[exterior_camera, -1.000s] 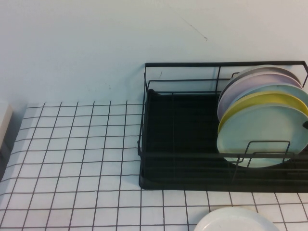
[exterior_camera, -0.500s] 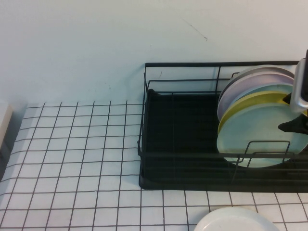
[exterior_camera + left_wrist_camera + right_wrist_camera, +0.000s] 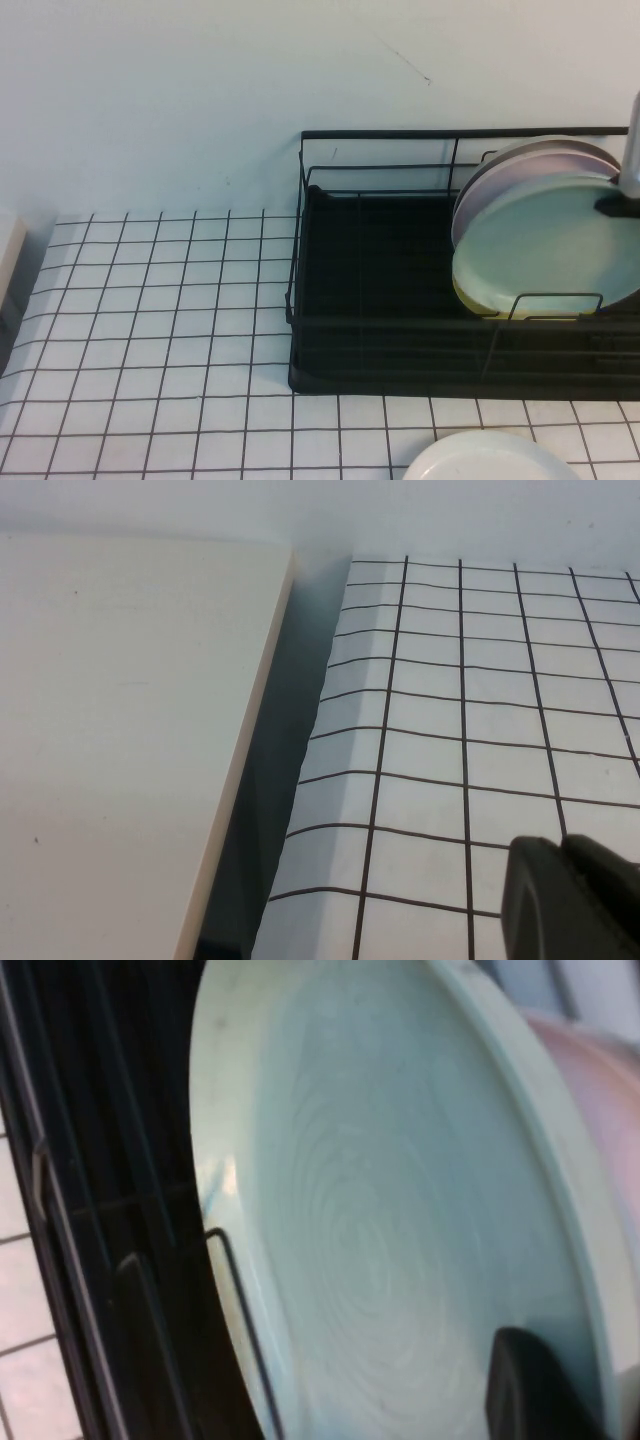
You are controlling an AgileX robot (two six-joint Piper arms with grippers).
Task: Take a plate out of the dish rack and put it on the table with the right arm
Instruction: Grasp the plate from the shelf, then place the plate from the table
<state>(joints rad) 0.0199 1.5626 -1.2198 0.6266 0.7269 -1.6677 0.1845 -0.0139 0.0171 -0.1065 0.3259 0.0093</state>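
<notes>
Table (image 3: 150,330): white grid worktop; a white plate (image 3: 490,462) lies at its near right edge.
Dish rack (image 3: 380,300): far right of the worktop.
Plate (image 3: 550,250): mint-green, at the rack's right end; risen since half a second ago, now covering the yellow plate (image 3: 470,298). Judgement: extraction has begun.
Right gripper (image 3: 622,204): pinching the plate's upper right rim.
Left gripper (image 3: 570,900): low over the left edge; finger state cannot be told.
</notes>
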